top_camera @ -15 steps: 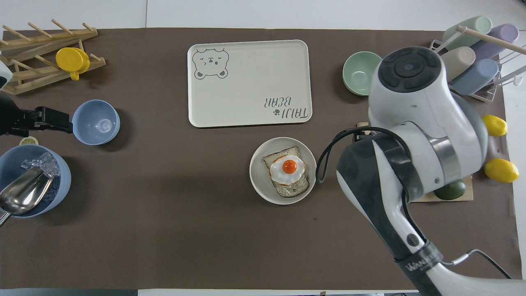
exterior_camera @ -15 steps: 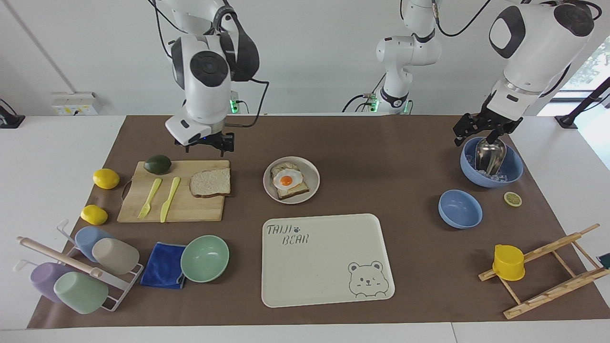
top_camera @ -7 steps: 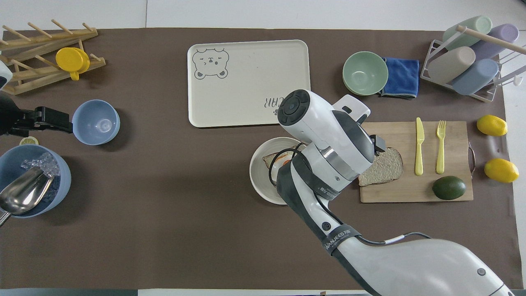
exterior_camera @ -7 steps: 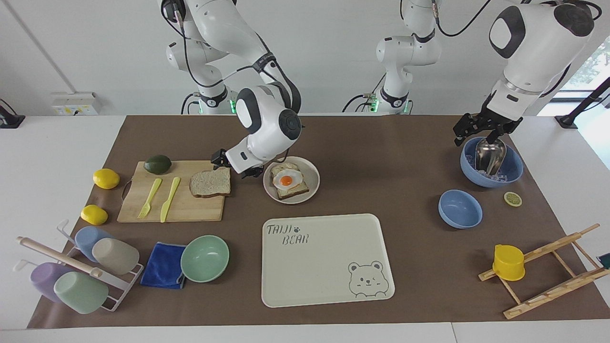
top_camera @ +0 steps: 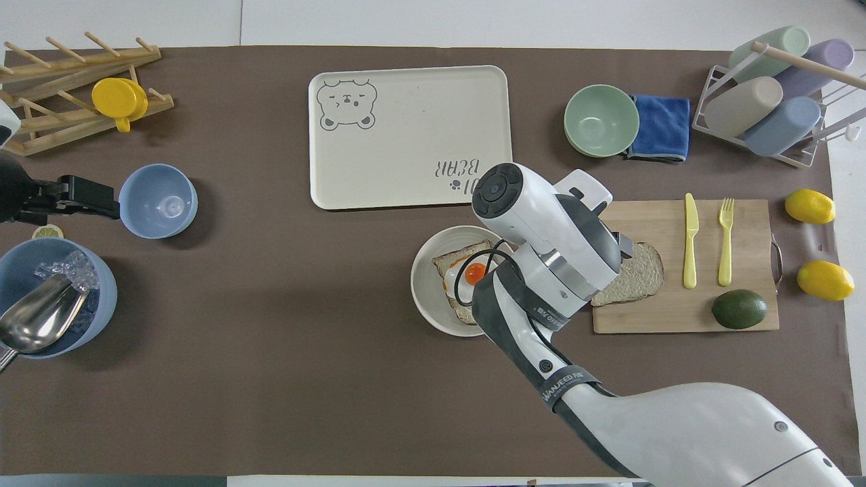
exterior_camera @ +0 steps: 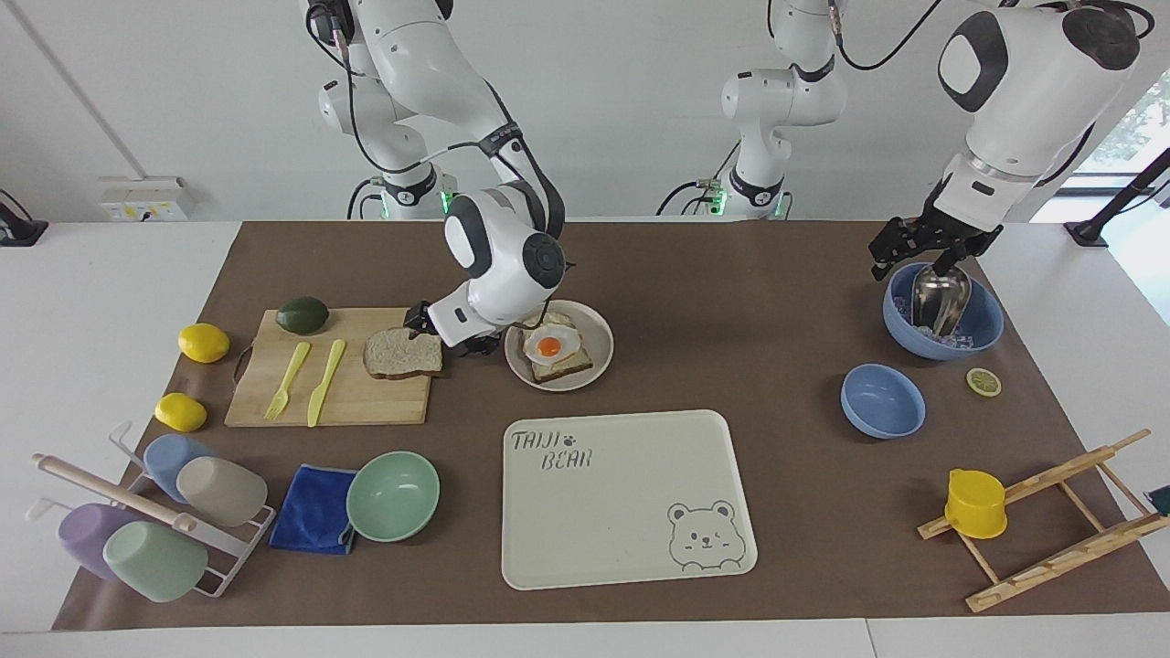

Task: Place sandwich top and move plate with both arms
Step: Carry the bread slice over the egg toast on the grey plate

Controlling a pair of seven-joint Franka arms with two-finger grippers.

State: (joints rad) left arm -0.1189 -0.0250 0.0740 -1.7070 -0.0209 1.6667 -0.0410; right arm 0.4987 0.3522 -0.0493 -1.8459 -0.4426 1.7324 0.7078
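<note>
- The sandwich top (exterior_camera: pixel 402 352) lies flat on the wooden cutting board (exterior_camera: pixel 366 402), a little above centre in the facing view and toward the right arm's end of the table. In the overhead view it (top_camera: pixel 639 274) shows at mid-height, partly covered by the right arm's wrist.
- Expect it to be light, soft and easy to crush or tear. You will likely do best with a shallow, gentle pinch across the crust at the squared end, keeping the slice level.
- Its long axis runs across the frame. The squared end faces the plate (exterior_camera: pixel 599 361), and the rounded end faces the yellow knife (exterior_camera: pixel 325 381) and fork (exterior_camera: pixel 288 379).
- The right gripper (exterior_camera: pixel 445 336) sits low at that squared end with its jaws spread wide. You have nothing in them yet, and I cannot tell whether a finger touches the bread.
- The plate, just beside the board at frame centre, carries the toast with a fried egg (exterior_camera: pixel 551 347). That is where the slice should land, squarely, so the egg does not slide.
- Your left gripper (exterior_camera: pixel 919 249) waits high above the table near the small empty blue bowl, jaws fully apart. It appears to hold nothing, and the metal scoop (exterior_camera: pixel 941 297) rests in the blue ice bowl.
</note>
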